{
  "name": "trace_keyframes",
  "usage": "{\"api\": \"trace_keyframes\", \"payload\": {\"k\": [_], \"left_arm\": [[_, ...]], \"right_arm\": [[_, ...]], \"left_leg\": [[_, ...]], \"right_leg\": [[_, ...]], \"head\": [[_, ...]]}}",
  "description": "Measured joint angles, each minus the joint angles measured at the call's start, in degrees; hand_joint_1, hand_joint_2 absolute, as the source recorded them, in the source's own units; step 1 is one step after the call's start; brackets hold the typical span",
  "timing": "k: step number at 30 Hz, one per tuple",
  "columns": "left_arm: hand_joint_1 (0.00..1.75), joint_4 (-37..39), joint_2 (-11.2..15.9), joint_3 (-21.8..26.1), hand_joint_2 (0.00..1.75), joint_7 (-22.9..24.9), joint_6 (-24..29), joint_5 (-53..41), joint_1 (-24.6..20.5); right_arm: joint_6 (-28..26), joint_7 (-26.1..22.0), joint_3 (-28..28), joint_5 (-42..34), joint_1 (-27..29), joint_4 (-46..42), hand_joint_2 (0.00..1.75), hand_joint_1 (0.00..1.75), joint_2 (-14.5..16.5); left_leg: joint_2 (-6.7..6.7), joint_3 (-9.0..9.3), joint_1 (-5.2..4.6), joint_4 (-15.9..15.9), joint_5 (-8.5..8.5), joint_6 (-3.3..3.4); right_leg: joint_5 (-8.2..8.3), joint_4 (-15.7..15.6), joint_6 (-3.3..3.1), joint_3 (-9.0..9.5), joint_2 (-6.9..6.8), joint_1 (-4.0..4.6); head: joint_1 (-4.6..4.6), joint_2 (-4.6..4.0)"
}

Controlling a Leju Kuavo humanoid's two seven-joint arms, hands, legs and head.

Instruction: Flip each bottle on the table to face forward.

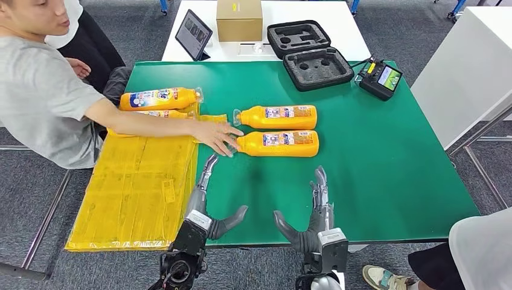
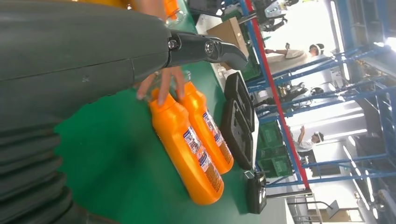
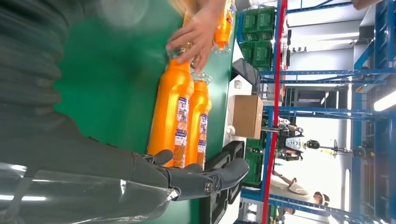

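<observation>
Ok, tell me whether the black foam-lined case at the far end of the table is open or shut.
Open. The black case lies with its lid folded back, both foam-lined halves facing up with empty cutouts showing.

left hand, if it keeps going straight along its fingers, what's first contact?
Most likely the person's hand, which rests on the neck of the nearer orange bottle just beyond the left hand. Height is unclear from the head view, so it could pass over.

Bright, even light; blown-out wrist-view backgrounds.
</observation>
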Motion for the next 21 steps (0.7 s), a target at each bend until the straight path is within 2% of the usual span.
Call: {"api": "trace_keyframes", "payload": {"k": [8,12,21], "left_arm": [[0.00,-0.99,0.19,0.45,1.75,-0.18,0.92,4.38,1.81],[0.00,-1.44,0.15,0.55,0.00,-0.20,3.06,3.98,1.95],[0.00,-2.69,-0.46,0.45,0.00,-0.25,5.59,3.76,2.74]], "right_arm": [[-0.13,0.00,0.10,0.12,0.26,-0.30,1.75,0.00,-0.78],[-0.40,0.00,0.33,0.31,0.30,-0.31,1.75,0.00,-0.96],[-1.01,0.00,0.54,0.13,0.28,-0.31,1.75,0.00,-0.96]], "left_leg": [[0.00,0.00,0.00,0.00,0.00,0.00],[0.00,0.00,0.00,0.00,0.00,0.00],[0.00,0.00,0.00,0.00,0.00,0.00]], "right_leg": [[0.00,0.00,0.00,-0.01,0.00,0.00],[0.00,0.00,0.00,0.00,0.00,0.00],[0.00,0.00,0.00,0.00,0.00,0.00]], "head": [[-0.01,0.00],[0.01,0.00],[0.00,0.00]]}}
